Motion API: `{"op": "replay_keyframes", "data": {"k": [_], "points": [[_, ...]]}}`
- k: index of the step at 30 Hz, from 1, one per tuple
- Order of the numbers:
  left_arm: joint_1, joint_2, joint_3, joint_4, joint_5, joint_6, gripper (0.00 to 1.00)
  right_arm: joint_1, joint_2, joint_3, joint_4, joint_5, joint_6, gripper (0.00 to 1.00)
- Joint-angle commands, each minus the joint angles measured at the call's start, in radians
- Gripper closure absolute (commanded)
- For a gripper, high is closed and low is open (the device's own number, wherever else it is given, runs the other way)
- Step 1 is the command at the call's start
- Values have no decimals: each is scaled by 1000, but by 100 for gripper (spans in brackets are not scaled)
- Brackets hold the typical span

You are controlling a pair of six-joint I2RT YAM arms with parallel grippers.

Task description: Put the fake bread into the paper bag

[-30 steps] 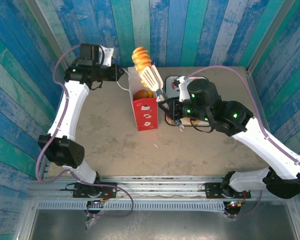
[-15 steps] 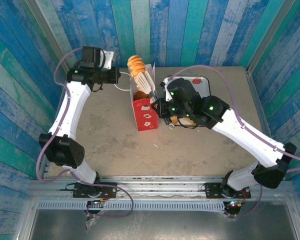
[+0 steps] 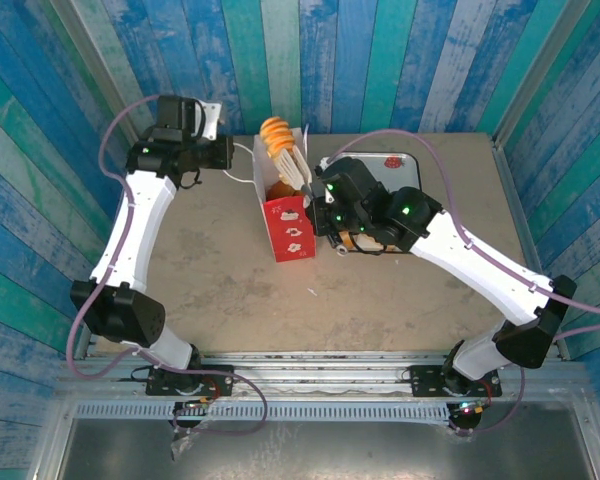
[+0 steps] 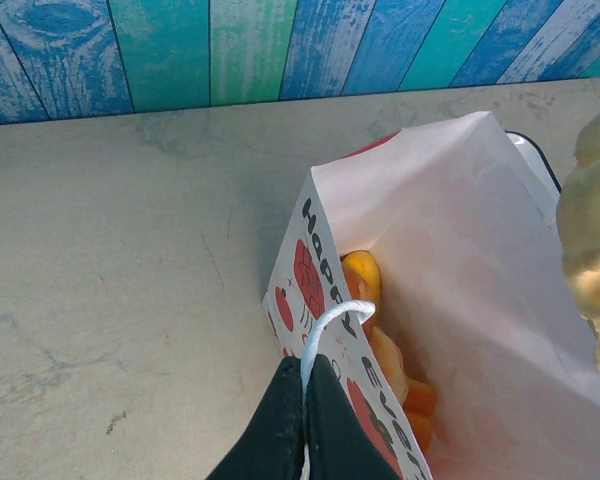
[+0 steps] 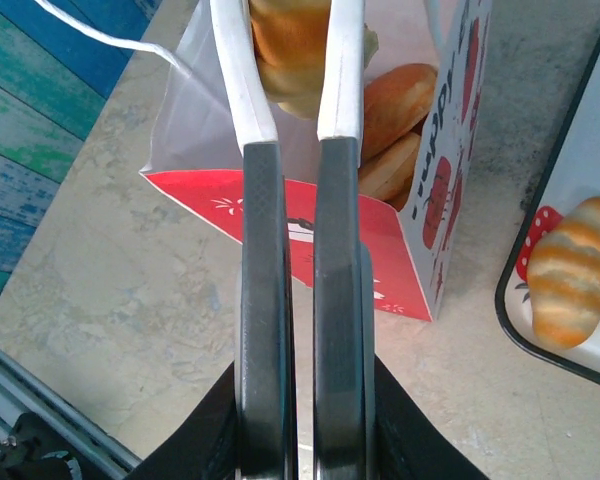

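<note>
Blue-walled counter [image 3: 210, 275]: right claw [image 5: 288, 45] grips tongs holding a ridged roll [image 3: 275, 133] over the paper bag [image 3: 292, 230] while left claw [image 4: 302, 400] pinches shut on its loop handle [image 4: 335, 318]

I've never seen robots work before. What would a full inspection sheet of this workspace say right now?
Surface: grey-beige tabletop, mottled and flat.
Job's things: tall white-and-red paper bag upright and open, glossy orange toy buns inside; ridged golden toy pastry held at its mouth; striped toy roll lying on the tray.
Clutter: white tray with strawberry prints, right of the bag.
Grippers: left gripper shut on the bag's thin white loop handle; right gripper shut on tongs holding the ridged pastry.
Cables: purple cables looping along both arms.
Surroundings: blue and teal plank walls; metal rail at the near edge.
</note>
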Motion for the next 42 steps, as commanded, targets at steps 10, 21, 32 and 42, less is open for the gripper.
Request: {"op": "replay_keyframes", "data": {"k": [10, 21, 32, 42], "points": [[2, -52, -7, 11, -15, 20, 100, 6, 14, 5, -25, 40, -39, 79], [3, -53, -11, 15, -7, 18, 100, 4, 14, -13, -33, 33, -46, 65], [2, -57, -11, 22, 4, 18, 99, 6, 17, -11, -32, 30, -49, 53], [2, -61, -18, 30, 25, 12, 98, 6, 23, 4, -31, 21, -49, 48]]}}
